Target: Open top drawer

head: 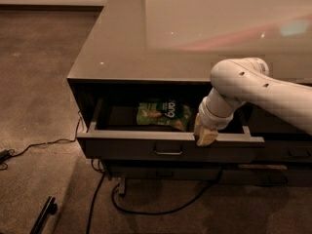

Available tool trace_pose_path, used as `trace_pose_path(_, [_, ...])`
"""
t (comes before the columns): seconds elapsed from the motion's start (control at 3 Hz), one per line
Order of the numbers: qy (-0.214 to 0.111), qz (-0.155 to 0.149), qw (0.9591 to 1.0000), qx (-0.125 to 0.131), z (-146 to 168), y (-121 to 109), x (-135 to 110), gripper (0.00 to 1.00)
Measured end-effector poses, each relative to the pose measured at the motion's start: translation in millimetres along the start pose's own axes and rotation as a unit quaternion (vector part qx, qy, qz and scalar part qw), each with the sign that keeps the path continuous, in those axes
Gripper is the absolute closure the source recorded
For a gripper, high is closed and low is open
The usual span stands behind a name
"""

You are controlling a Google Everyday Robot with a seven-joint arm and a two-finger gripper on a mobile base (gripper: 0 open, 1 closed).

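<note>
I am at the end of the pulling step of the opening. The top drawer (126, 148) stands partway out from under the dark surface (146, 48), its flat front well forward of the slimmer drawer fronts (161, 172) below it, and its inside is open to view from above. My claw (205, 135) sits on the upper edge of that front panel, to the right of the small central pull handle (168, 152), which it does not touch. It seems to bear on the rim rather than on the handle, and is slightly open, but I cannot tell whether it truly clamps the panel. A green snack bag (163, 114) lies inside, towards the back and just left of my wrist. I judge the task mostly done. What remains is to let go of the rim, as the drawer is plainly open. A black cable (161, 211) lies on the floor below, clear of the drawer's path.
</note>
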State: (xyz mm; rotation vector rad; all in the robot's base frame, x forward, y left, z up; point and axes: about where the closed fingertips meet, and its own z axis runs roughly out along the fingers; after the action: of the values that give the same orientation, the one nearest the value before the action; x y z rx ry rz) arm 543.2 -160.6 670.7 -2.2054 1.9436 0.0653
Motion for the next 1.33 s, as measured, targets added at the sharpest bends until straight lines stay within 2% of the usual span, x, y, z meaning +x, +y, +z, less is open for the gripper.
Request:
trace_pose_path(1.0, [-0.010,-0.006,0.9999,0.000,2.7,-3.2,-2.1,0.13])
trace_pose_path(1.33, [-0.028,-0.022,0.9994,-0.007,15.7,-9.8,-7.1,0.00])
